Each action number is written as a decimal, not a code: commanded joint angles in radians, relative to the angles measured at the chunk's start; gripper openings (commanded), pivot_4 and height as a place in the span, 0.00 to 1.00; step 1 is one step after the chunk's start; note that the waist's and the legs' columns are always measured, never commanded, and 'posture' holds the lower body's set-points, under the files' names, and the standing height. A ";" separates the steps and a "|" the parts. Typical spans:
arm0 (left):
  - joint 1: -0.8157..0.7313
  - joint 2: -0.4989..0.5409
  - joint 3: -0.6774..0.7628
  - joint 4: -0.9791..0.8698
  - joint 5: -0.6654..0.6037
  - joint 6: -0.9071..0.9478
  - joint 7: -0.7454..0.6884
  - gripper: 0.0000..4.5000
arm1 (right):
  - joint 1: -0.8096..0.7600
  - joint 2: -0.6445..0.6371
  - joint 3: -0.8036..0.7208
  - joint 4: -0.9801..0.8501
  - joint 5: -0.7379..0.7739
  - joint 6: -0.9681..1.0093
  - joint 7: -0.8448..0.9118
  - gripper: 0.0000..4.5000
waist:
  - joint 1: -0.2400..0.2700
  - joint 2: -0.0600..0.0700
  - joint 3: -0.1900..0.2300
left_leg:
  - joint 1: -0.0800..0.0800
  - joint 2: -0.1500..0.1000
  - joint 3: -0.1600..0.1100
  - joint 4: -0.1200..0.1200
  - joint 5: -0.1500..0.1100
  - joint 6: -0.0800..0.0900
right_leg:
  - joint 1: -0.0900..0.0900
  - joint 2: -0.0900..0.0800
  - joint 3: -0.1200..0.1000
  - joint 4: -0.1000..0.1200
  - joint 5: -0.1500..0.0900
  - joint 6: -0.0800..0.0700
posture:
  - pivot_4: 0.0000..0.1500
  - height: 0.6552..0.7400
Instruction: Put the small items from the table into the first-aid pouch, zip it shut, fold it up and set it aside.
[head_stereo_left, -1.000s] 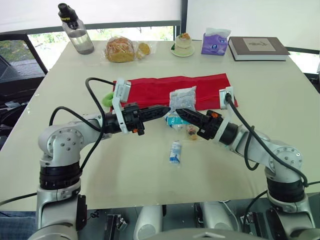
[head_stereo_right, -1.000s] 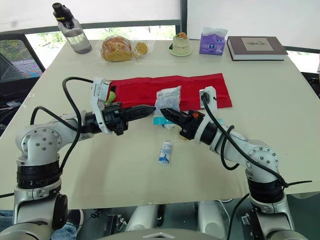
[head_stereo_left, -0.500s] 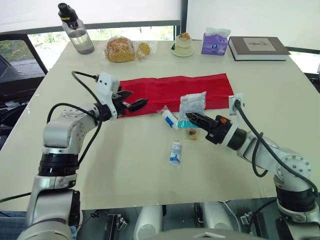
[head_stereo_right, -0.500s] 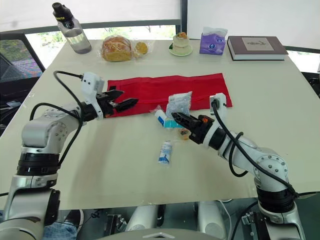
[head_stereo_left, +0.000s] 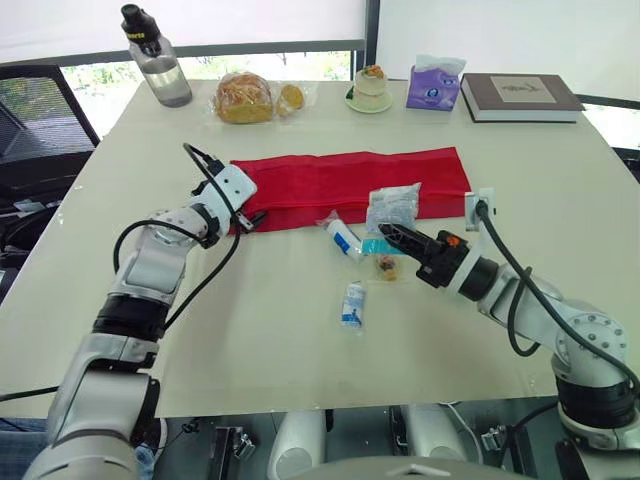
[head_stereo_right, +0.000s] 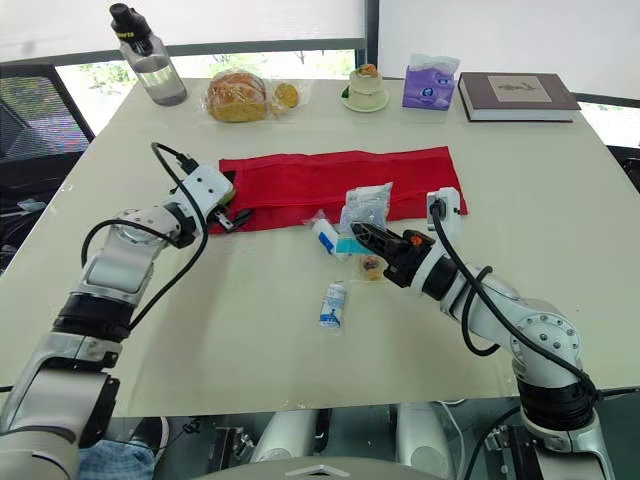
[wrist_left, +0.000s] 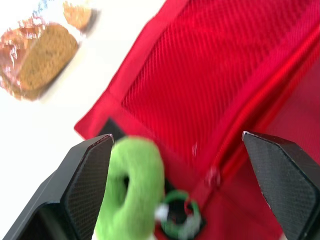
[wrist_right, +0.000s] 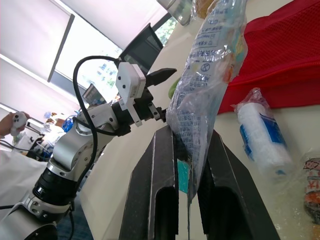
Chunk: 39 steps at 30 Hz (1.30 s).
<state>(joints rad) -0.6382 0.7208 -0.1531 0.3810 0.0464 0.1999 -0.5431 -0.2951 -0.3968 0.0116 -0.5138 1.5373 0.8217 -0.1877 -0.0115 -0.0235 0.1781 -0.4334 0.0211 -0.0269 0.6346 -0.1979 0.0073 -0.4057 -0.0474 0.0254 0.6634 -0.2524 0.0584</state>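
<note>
Right end effector clamps the clear packet; left end effector, fingers apart, straddles the red pouch's green pull ring.

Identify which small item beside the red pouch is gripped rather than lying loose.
The clear plastic packet, pinched upright in the right hand; the tube, the small bottle and the wrapped snack lie loose on the table.

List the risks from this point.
The right gripper pinches the clear packet only by one edge; it may slip out or knock the tube beside it. The left gripper stands open by the green ring at the end of the red pouch; closing off-centre could grab mesh and drag it.
</note>
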 joint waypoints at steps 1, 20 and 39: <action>-0.065 -0.026 -0.010 0.108 0.056 -0.093 0.015 0.98 | 0.000 0.005 -0.012 -0.046 -0.009 -0.025 0.013 0.00 | 0.000 0.000 0.000 | 0.000 -0.001 0.000 0.000 0.000 0.000 | 0.000 0.000 0.000 0.000 0.000 0.000 | 1.00 0.92; -0.171 -0.096 -0.016 0.344 0.128 -0.298 -0.049 0.01 | 0.022 0.011 -0.013 -0.072 -0.030 -0.040 0.002 0.00 | -0.002 0.000 0.000 | 0.000 -0.001 -0.001 0.000 0.000 0.000 | 0.000 0.001 -0.001 0.001 0.000 0.000 | 1.00 0.92; -0.091 -0.106 -0.033 0.098 0.087 -0.223 -0.270 0.01 | 0.001 0.024 -0.008 -0.045 -0.061 -0.036 0.030 0.00 | -0.003 0.000 0.000 | 0.000 -0.001 -0.001 0.001 0.000 0.000 | 0.000 0.001 -0.001 0.002 0.000 0.000 | 1.00 0.92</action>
<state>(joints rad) -0.7309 0.6048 -0.1802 0.5213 0.1395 -0.0161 -0.7898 -0.2748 -0.3758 0.0136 -0.5393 1.4724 0.7990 -0.1695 -0.0149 -0.0236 0.1780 -0.4332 0.0206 -0.0279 0.6355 -0.1978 0.0074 -0.4056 -0.0466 0.0246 0.6657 -0.2522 0.0584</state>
